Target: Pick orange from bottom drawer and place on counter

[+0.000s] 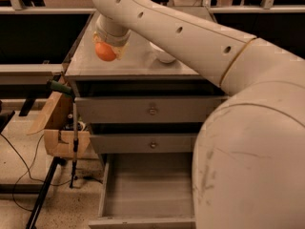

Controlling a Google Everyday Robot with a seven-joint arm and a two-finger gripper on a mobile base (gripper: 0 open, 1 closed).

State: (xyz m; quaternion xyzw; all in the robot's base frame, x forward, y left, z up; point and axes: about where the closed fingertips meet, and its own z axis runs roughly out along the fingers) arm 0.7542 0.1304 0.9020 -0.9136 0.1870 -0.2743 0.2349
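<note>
The orange (104,52) sits right under the wrist of my arm, held in my gripper (107,50), over the left part of the grey counter (138,67). I cannot tell whether the orange touches the counter top. The wrist hides most of the gripper. The bottom drawer (147,191) stands pulled open at the foot of the cabinet, and its bare floor shows nothing in it. The two drawers above it, each with a small round knob, are shut.
A white bowl (163,54) stands on the counter to the right of the orange, partly behind my arm. A cardboard box (58,128) with a green-handled tool (60,86) stands left of the cabinet. Cables and a black stand leg (44,197) lie on the floor at left.
</note>
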